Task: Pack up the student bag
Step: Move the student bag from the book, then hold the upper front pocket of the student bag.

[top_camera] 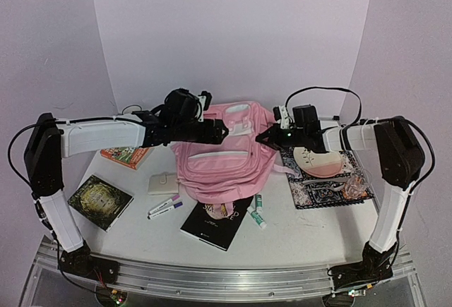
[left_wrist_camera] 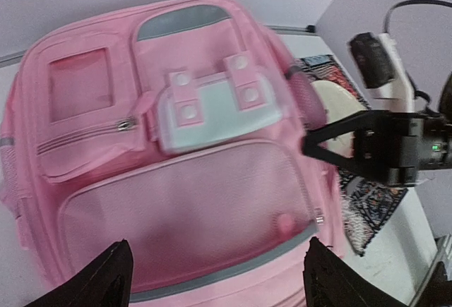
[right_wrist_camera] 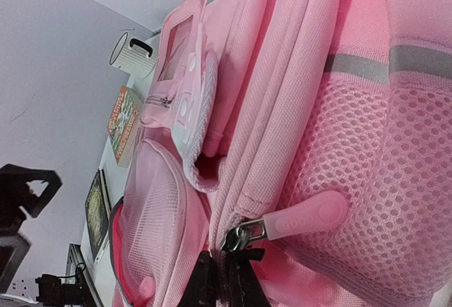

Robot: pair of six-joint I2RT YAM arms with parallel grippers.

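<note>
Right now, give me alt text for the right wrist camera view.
Close-up of the pink student bag, with the right hand shut at its zip beside a pink pull tab. A white mug and a book sit behind it.

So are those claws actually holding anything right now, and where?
The right claw is shut on the pink backpack, pinching its side zip just beside the metal slider. The left claw is open over the bag's front, holding nothing.
</note>
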